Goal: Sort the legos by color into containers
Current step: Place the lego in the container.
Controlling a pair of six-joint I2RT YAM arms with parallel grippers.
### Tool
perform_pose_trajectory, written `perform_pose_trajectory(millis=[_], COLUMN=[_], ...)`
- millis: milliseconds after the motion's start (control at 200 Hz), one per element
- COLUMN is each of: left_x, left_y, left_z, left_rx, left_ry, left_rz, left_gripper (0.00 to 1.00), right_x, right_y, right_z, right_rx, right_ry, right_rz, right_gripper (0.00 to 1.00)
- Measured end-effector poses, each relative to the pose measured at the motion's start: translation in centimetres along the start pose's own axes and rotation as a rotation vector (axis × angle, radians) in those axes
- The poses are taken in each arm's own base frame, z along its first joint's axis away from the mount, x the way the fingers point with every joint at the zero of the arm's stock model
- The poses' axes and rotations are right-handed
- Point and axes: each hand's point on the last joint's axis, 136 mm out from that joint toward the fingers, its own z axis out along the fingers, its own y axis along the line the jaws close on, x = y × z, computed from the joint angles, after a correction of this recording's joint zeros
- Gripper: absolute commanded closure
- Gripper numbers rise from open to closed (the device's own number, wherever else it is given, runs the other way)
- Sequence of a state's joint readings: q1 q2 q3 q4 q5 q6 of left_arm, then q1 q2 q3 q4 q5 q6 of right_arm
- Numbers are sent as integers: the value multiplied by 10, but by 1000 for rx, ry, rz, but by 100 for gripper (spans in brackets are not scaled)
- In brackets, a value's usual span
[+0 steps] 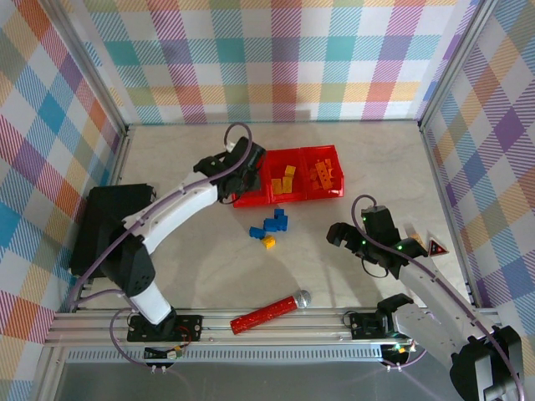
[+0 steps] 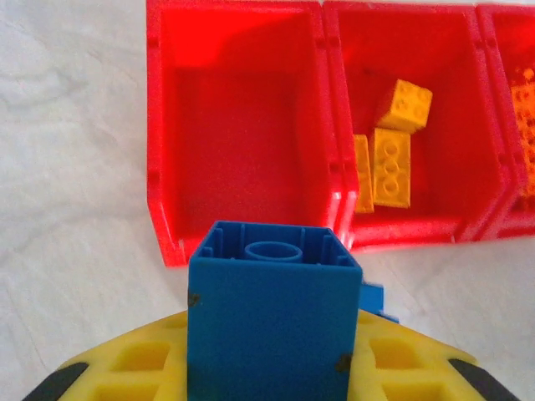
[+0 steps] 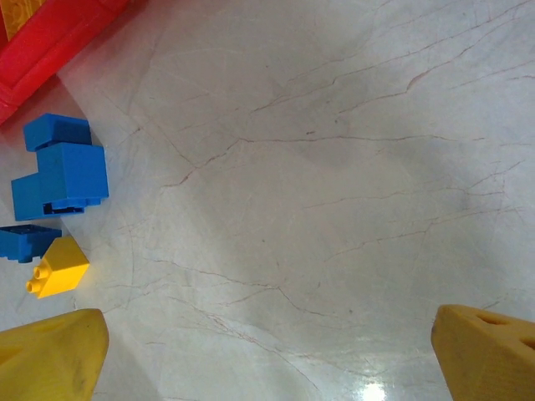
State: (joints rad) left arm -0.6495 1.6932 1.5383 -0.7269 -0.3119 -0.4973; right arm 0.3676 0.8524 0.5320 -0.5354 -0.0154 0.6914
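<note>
Worktop [image 1: 192, 259]: pale, marbled, walled by plaid panels [image 1: 276, 58]
Containers [image 1: 284, 199]: red row; yellow bricks [image 2: 391, 167] in centre bin, orange ones [image 1: 322, 174] in right
Left pincer [image 1: 242, 177]: pinching a blue brick [image 2: 272, 317] by the left bin's near wall
Right pincer [image 3: 269, 355]: spread wide above the worktop
Loose legos [image 1: 269, 227]: blue and yellow cluster near the bins

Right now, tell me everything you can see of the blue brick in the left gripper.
The blue brick is a squarish block of smooth, glossy plastic, clamped between the yellow fingers of the left gripper. Its hollow underside, with a round tube inside, faces the empty leftmost red bin, and it is held level, seemingly just short of that bin. The smaller blue bit at its right side is a loose brick on the table behind it.
</note>
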Motion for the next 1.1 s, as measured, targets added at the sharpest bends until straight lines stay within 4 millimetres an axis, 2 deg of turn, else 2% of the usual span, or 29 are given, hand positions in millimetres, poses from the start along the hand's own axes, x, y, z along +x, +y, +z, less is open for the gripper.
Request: perform_pose_trajectory(millis=[155, 300, 435, 545, 610, 780, 935, 1100], left_x=[-16, -24, -18, -14, -15, -15, -11, -11], left_y=[-1, -2, 10, 17, 18, 16, 13, 13], left_z=[32, 74, 107, 118, 119, 124, 131, 132], left_rx=[-10, -19, -51, -66, -63, -46, -36, -34], left_ry=[27, 75, 125, 147, 146, 145, 154, 151], left_rz=[17, 4, -15, -32, -43, -55, -65, -73], left_gripper=[93, 94, 94, 92, 88, 66, 54, 35], right_x=[2, 2, 3, 5, 5, 5, 7, 7], right_y=[-3, -4, -8, -11, -12, -13, -15, -15], right_z=[-6, -14, -18, -20, -20, -20, -16, -16], right_rx=[4, -1, 14, 25, 31, 34, 49, 49], right_ry=[-5, -29, -35, -36, -38, -37, -19, -20], right_rz=[-1, -6, -19, -27, -27, -34, -39, -43], right_gripper=[1, 1, 1, 1, 1, 1, 1, 1])
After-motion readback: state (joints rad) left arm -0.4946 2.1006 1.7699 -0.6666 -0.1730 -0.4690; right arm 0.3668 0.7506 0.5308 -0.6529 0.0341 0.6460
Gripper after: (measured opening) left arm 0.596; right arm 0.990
